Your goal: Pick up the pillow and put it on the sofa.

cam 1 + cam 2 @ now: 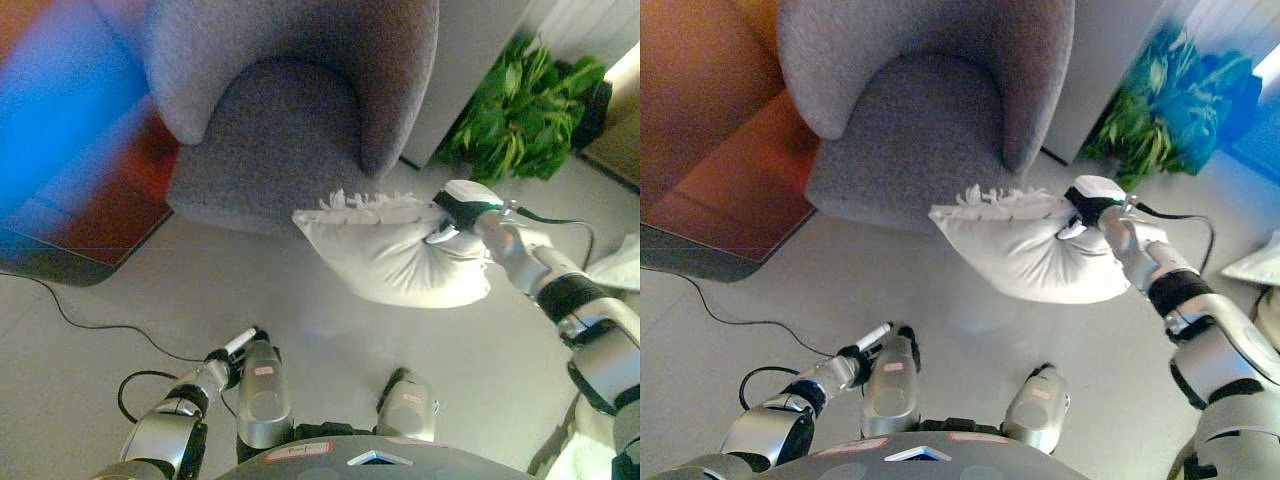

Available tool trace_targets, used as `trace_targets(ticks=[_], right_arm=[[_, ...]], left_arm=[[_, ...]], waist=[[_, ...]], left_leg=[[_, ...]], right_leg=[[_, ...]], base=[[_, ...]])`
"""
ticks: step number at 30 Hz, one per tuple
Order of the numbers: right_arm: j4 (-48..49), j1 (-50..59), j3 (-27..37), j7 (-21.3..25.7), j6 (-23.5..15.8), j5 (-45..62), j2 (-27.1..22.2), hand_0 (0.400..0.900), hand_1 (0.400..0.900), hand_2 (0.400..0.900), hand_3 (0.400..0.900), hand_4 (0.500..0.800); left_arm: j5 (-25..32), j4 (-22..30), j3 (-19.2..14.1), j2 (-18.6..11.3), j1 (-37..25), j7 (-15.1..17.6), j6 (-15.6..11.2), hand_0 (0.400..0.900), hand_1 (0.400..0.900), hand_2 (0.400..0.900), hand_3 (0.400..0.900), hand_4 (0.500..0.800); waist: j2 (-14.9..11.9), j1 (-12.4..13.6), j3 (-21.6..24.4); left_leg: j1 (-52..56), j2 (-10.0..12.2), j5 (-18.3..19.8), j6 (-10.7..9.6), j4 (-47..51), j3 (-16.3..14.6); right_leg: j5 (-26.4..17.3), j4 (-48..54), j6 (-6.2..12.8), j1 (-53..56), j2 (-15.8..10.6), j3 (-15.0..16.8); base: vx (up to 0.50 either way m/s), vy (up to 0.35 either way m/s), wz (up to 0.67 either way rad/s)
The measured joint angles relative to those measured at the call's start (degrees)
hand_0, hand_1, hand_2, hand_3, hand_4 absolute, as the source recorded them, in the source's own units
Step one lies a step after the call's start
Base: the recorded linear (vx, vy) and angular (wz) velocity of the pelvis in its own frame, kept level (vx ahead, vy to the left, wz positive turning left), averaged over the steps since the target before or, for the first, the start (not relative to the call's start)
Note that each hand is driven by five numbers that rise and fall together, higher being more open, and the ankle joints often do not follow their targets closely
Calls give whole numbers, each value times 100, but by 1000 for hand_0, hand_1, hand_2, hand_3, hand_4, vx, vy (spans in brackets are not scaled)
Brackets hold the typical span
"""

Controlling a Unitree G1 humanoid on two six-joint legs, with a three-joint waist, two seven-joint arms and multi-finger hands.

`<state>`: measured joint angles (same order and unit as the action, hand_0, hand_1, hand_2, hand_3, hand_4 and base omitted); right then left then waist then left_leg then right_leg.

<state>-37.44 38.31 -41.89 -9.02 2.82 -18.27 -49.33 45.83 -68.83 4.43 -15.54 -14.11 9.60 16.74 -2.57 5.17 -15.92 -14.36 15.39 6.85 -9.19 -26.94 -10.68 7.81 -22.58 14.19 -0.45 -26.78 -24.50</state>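
A white pillow [400, 250] with a fringed edge hangs above the floor, just in front of the grey sofa chair [280, 130]. My right hand [455, 212] is shut on the pillow's right end, bunching the cloth, and holds it up. The pillow's left corner reaches the front edge of the sofa seat. My left hand [232, 352] hangs low at the lower left, far from the pillow; its fingers are not clear. The pillow [1035, 250] and my right hand [1085, 208] also show in the right eye view.
A green potted plant [525, 105] stands at the back right beside a grey wall panel. A red-brown seat [100, 200] with a dark edge stands to the left of the sofa. Something white [620, 265] lies at the right edge.
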Motion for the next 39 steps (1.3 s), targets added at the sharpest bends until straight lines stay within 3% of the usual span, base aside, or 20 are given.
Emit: trace_targets(ticks=[4, 10, 12, 15, 17, 18, 19, 20, 24, 26, 27, 28, 29, 31, 32, 34, 39], right_arm=[[13, 173, -8, -214, -305, -220, -44, 400, 400, 400, 400, 500], [-90, 1178, -517, -816, -544, -141, -114, 400, 400, 400, 400, 500], [-127, 1446, -541, -913, -572, -7, -114, 400, 400, 400, 400, 500], [-149, 1854, -649, -1064, -580, 100, -133, 400, 400, 400, 400, 500], [-133, 2028, -743, -1147, -565, 294, -172, 400, 400, 400, 400, 500], [-131, 2044, -748, -1194, -555, 355, -188, 400, 400, 400, 400, 500], [-126, 2126, -772, -1272, -557, 467, -184, 400, 400, 400, 400, 500], [-62, 2201, -779, -1296, -566, 513, -175, 400, 400, 400, 400, 500], [37, 2451, -878, -1310, -624, 967, -138, 400, 400, 400, 400, 500], [29, 2483, -984, -1366, -632, 1210, -111, 400, 400, 400, 400, 500], [34, 2484, -989, -1426, -623, 1286, -88, 400, 400, 400, 400, 500], [14, 2424, -991, -1426, -591, 1356, -25, 400, 400, 400, 400, 500], [-51, 2420, -1034, -1466, -544, 1375, 10, 400, 400, 400, 400, 500], [-158, 2422, -1046, -1598, -527, 1409, -52, 400, 400, 400, 400, 500], [-153, 2422, -1046, -1692, -422, 1405, -72, 400, 400, 400, 400, 500], [-182, 2425, -1055, -1812, -315, 1405, -60, 400, 400, 400, 400, 500], [-868, 2426, -1061, -1968, -171, 1400, 459, 400, 400, 400, 400, 500]], left_arm=[[2, -2, -136, -74, 121, 7, 130, 900, 900, 900, 900, 800], [-76, -110, -515, -140, 149, -102, 137, 900, 900, 900, 900, 800], [-139, -180, -594, -194, 150, -156, 163, 900, 900, 900, 900, 800], [-386, -283, -588, -264, 167, -283, 254, 900, 900, 900, 900, 800], [-542, -303, -532, -264, 215, -374, 321, 900, 900, 900, 900, 800], [-570, -304, -446, -264, 234, -407, 341, 900, 900, 900, 900, 800], [-575, -307, -383, -290, 267, -425, 339, 900, 900, 900, 900, 800], [-580, -309, -379, -311, 288, -428, 339, 900, 900, 900, 900, 800], [-796, -307, -388, -481, 370, -501, 327, 900, 900, 900, 900, 800], [-834, -325, -417, -697, 416, -509, 331, 900, 900, 900, 900, 800], [-911, -325, -447, -849, 438, -512, 329, 900, 900, 900, 900, 800], [-977, -299, -467, -859, 561, -465, 201, 900, 900, 900, 900, 800], [-975, -279, -465, -780, 658, -475, 207, 900, 900, 900, 900, 800], [-1001, -279, -467, -579, 723, -407, 287, 900, 900, 900, 900, 800], [-1011, -227, -485, -568, 792, -312, 201, 900, 900, 900, 900, 800], [-997, -236, -597, -587, 811, -317, 217, 900, 900, 900, 900, 800], [-998, -239, -654, -597, 800, -325, 114, 900, 900, 900, 900, 800]], waist=[[-134, 154, 358], [-363, 409, 704], [-462, 511, 786], [-536, 633, 852], [-485, 614, 884], [-461, 608, 895], [-461, 637, 902], [-467, 621, 908], [-484, 611, 920], [-618, 589, 1005], [-810, 603, 1076], [-716, 533, 1158], [-619, 550, 1211], [-591, 523, 1198], [-579, 474, 1197], [-528, 517, 1164], [-503, 704, 1136]], left_leg=[[590, -208, -22, 15, 484, -10], [1134, -462, -13, 57, 952, -1], [1160, -531, 1, 78, 955, 65], [1171, -554, 12, 101, 969, 155], [1232, -546, 33, 163, 1122, 294], [1318, -501, 16, 201, 1230, 383], [1332, -498, 21, 220, 1237, 420], [1345, -499, 24, 226, 1278, 451], [1467, -352, -35, 69, 1637, 802], [1502, -154, -112, -286, 1819, 1036], [1494, -85, -149, -498, 1914, 1125], [1523, 223, -214, -613, 1982, 1313], [1529, 437, -208, -629, 1914, 1329], [1335, 528, -229, -605, 1712, 1261], [1349, 607, -284, -585, 1790, 1280], [1500, 650, -416, -702, 1991, 1312], [1534, 608, -419, -706, 2186, 1358]], right_leg=[[-603, 551, -252, 522, 71, 29], [-1073, 724, -202, 901, -79, -115], [-1139, 736, -286, 992, -88, -163], [-1401, 596, -336, 1046, -88, -273], [-1770, 52, -320, 883, -121, -96], [-1825, -282, -215, 641, -209, 169], [-1580, -143, -63, 546, -202, 355], [-1529, 177, 1, 486, -194, 400], [-1550, 1796, 9, 195, -5, 669], [-1577, 2280, -28, 66, 266, 731], [-1546, 2263, -80, -44, 393, 785], [-1539, 2079, -140, -17, 694, 938], [-1360, 1920, -98, -41, 927, 979], [-1164, 1801, -160, 32, 1139, 919], [-1033, 1730, -163, 102, 1215, 950], [-953, 1771, -141, 263, 1230, 912], [-929, 1831, -95, 363, 1210, 808]], base=[[142, 131, 6], [197, 172, 9], [193, 162, 22], [192, 123, 38], [201, -49, 42], [208, -191, 31], [230, -327, 32], [200, -307, 30], [279, -457, 44], [241, -539, 39], [261, -529, 60], [290, -429, 68], [313, -362, 75], [216, -203, 52], [142, -125, 23], [170, -103, 25], [94, -31, 29]])
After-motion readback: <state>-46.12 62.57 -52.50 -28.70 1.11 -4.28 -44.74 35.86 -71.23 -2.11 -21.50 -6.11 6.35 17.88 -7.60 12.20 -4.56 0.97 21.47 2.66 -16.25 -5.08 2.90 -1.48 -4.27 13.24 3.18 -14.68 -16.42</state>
